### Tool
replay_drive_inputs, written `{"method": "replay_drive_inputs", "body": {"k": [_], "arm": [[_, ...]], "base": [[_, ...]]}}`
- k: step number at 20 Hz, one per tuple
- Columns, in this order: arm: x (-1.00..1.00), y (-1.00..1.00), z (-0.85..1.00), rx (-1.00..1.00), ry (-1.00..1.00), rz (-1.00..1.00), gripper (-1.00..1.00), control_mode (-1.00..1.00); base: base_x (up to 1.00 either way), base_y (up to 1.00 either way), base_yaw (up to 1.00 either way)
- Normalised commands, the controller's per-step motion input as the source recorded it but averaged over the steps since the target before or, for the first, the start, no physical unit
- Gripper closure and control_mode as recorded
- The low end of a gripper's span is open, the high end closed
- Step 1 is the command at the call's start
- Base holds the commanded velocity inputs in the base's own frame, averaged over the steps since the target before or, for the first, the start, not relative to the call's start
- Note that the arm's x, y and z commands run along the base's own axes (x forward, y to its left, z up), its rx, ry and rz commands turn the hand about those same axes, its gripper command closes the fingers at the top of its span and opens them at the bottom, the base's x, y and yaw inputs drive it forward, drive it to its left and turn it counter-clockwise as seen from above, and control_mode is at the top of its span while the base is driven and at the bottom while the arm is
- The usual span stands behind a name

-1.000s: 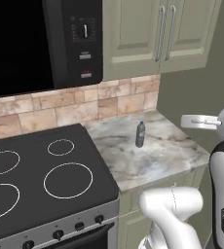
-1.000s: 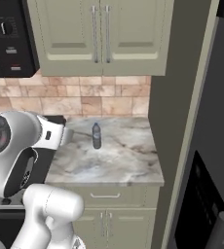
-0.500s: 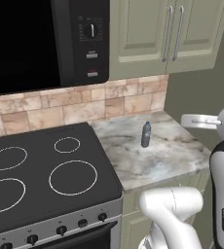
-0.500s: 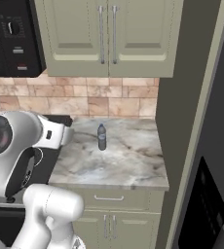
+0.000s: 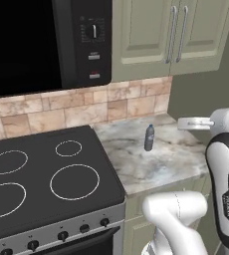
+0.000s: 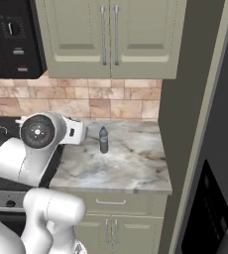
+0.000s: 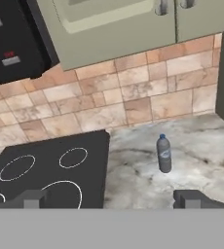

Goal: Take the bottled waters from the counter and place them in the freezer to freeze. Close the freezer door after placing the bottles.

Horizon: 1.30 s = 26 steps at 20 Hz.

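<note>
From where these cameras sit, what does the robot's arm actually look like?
The arm is made of glossy white, rounded, tube-like segments joined by bulging elbows. One joint ends in a round dark grey cap with a small white centre. A dark stripe with small lettering runs along one segment. The tool ends in two small, blocky dark grey fingers.

You have a black stovetop [image 5: 42,184] with four white ring burners, left of the stone slab. A black microwave [image 5: 47,42] hangs above it; brick-pattern backsplash [image 6: 91,101] behind; pale green wall cabinets [image 6: 108,37] overhead.
</note>
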Motion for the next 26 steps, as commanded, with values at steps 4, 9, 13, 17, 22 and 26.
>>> {"method": "replay_drive_inputs", "body": {"k": [4, 9, 13, 17, 22, 26], "arm": [[0.5, -0.04, -0.74, 0.0, -0.06, 0.19, -1.0, -1.0], [0.57, -0.08, -0.4, 0.0, 0.0, 0.15, -1.0, -1.0], [0.48, -0.02, -0.29, -0.04, 0.01, 0.06, -1.0, -1.0], [0.32, 0.0, -0.2, -0.1, 0.0, 0.0, -1.0, -1.0], [0.27, 0.0, -0.07, -0.01, 0.02, -0.01, -1.0, -1.0], [0.15, 0.0, -0.11, 0.0, 0.14, 0.0, -1.0, -1.0]], "base": [[0.0, 0.0, 0.0], [0.0, 0.0, 0.0], [0.0, 0.0, 0.0], [0.0, 0.0, 0.0], [0.0, 0.0, 0.0], [0.0, 0.0, 0.0]]}}
